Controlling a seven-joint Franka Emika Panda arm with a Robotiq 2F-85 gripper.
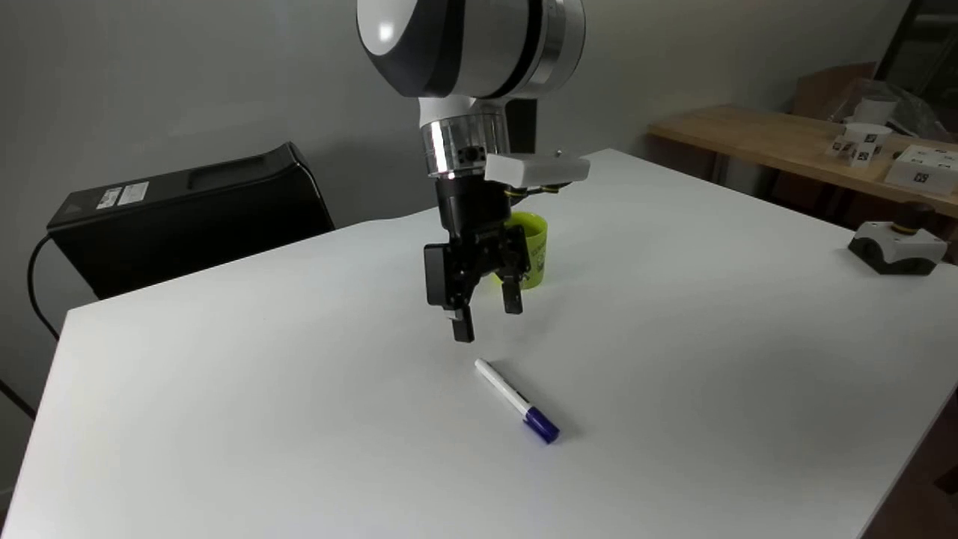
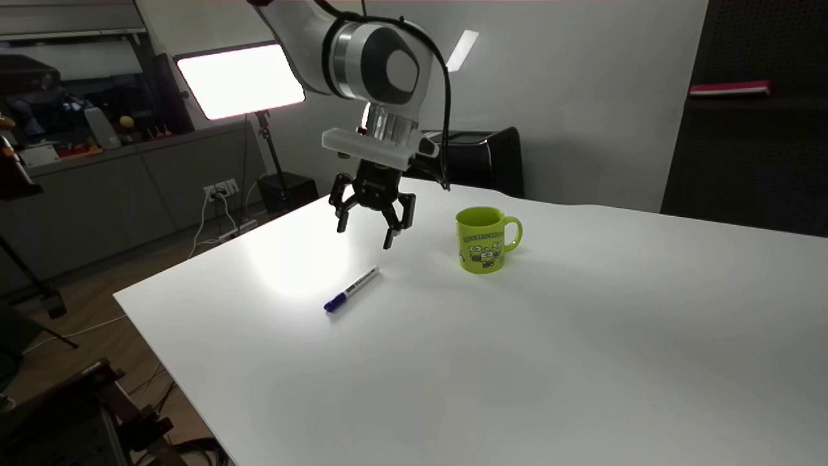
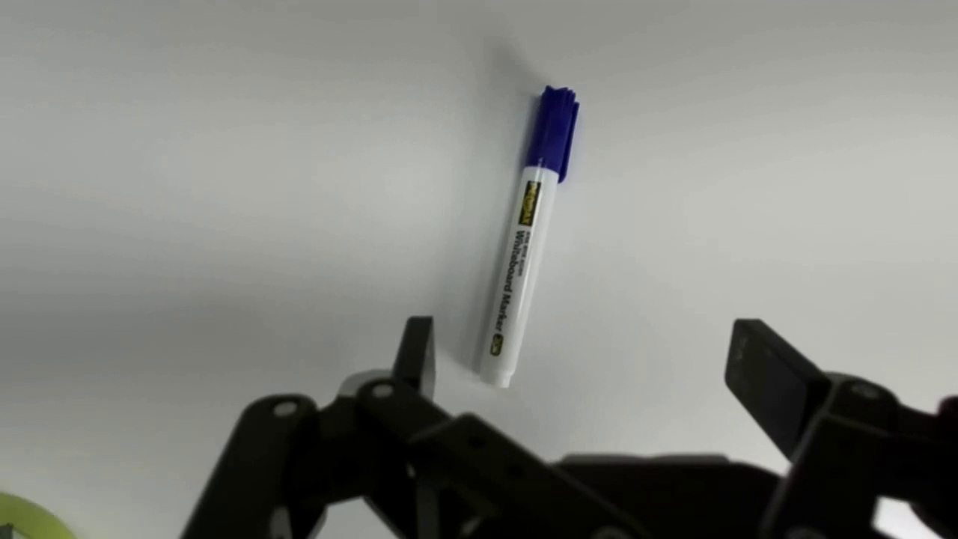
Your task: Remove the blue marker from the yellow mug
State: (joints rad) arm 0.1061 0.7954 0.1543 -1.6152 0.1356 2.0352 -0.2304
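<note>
Blue-capped, slim white plastic-looking marker (image 3: 528, 238) is lying on the flat white worktop (image 2: 550, 362), around eight o'clock from the yellow-green, handled mug (image 2: 481, 241) in an exterior view, apparently already out. Near the marker's white end, the black two-fingered end effector (image 2: 365, 231) is hovering, spread wide, gripping nothing. I'm expecting something light, stiff, slick and ready to roll; pinching across mid-barrel is looking safest.

Blue whiteboard marker (image 3: 528, 239): “Whiteboard Marker” along white barrel; brand patch blurred | yellow mug (image 2: 480, 239): lettering above cartoon faces, not legible | black case (image 1: 194, 224): labels (image 1: 133, 193) too small to read
</note>
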